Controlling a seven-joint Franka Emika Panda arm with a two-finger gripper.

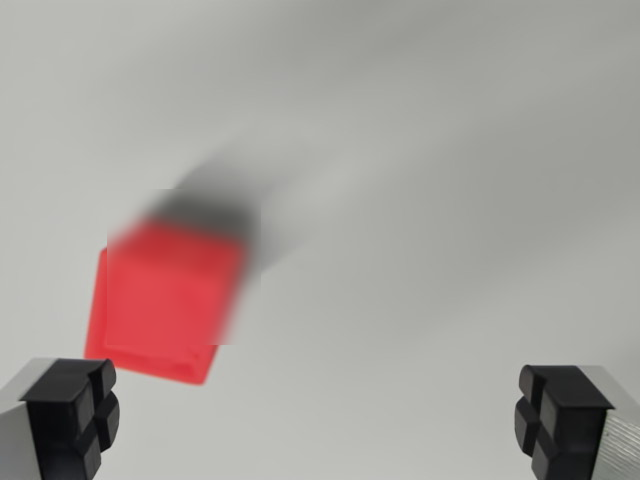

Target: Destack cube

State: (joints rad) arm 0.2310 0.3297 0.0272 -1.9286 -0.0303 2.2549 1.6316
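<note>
Much of what I look down on is smeared. The red cube (pixel 165 305) is blurred across its upper half, its top edge dissolving into a dark grey smudge (pixel 215 205) that trails up and toward the wrist view's right; I cannot tell whether that smudge is shadow or another object. Only the cube's lower edge and lower left corner read crisply, showing a thin side face below the broad top face. Whether anything lies under it, I cannot tell.

My claw (pixel 320 420) is only partly in view: the two fingertips poke in at the bottom corners and the rest is cut off by the frame. The left pad (pixel 75 415) is black rubber with a cross-shaped groove, mounted on a silver finger; the right pad (pixel 555 420) matches it. They stand wide apart with nothing between them, so my claw is spread and holds nothing.

The cube sits in the left half of the view, just above my left pad, its lower corner near that pad but not touching it. It is turned slightly, its edges slanted against the frame. It is plain bright red, with no markings I can make out. All around it is a pale grey surface (pixel 450 200), featureless and soft.
</note>
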